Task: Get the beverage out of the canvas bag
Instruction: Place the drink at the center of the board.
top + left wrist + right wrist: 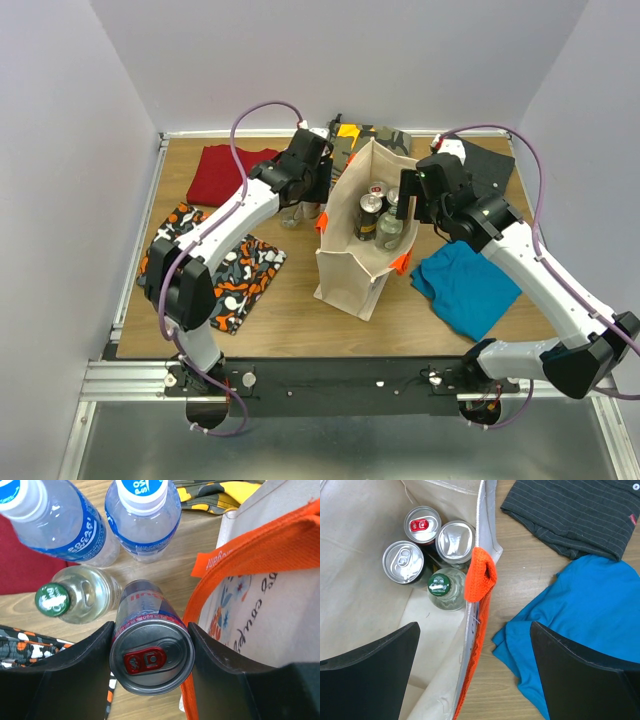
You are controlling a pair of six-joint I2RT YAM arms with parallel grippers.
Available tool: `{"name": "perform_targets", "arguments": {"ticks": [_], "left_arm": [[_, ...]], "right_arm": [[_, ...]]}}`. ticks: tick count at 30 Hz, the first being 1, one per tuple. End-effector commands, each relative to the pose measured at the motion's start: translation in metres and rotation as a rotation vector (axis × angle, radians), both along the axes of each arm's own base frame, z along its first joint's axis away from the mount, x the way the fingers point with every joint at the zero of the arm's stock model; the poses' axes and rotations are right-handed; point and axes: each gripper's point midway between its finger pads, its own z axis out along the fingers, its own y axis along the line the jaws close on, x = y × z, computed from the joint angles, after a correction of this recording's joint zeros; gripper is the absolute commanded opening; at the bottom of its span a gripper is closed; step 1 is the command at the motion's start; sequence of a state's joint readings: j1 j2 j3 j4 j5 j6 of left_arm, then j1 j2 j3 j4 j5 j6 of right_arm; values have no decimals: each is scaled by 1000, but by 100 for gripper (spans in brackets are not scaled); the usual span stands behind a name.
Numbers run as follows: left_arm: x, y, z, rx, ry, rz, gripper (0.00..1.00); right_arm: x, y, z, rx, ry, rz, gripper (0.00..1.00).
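The canvas bag point(350, 270) stands upright mid-table with orange handles point(481, 575). Inside it are three cans, one red-tabbed point(422, 524), one plain silver point(402, 562) and a third point(456, 541), plus a green-capped glass bottle point(440, 584). My left gripper point(150, 630) is just outside the bag's left wall and is shut on a silver beverage can with a red tab point(152, 657). In the top view it point(305, 203) sits by the bag's far left corner. My right gripper point(475, 630) is open, straddling the bag's right rim, with one finger point(380, 660) over the inside.
Left of the bag stand two blue-labelled water bottles point(142, 515) and a green-capped glass bottle point(75, 597). Folded clothes lie around: red point(225, 170), black-orange patterned point(235, 275), blue point(468, 288), dark striped point(570, 512), camouflage-yellow point(365, 135).
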State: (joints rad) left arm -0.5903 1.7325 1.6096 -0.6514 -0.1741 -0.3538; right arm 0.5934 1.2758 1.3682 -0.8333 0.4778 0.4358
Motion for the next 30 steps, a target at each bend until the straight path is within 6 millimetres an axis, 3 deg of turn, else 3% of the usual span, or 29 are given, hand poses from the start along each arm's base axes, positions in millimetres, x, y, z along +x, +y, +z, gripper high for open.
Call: {"name": "perform_targets", "arguments": {"ticks": [1, 22, 24, 30], "left_arm": [[28, -12, 20, -19, -90, 2, 0], [39, -13, -33, 53, -12, 18, 0], [38, -12, -38, 59, -2, 21, 12], [34, -11, -48, 54, 22, 26, 8]], "right_arm": [[6, -8, 12, -26, -28, -40, 100], [11, -7, 10, -41, -20, -45, 100], [10, -7, 10, -42, -19, -43, 100], [9, -7, 10, -39, -20, -42, 100]]}}
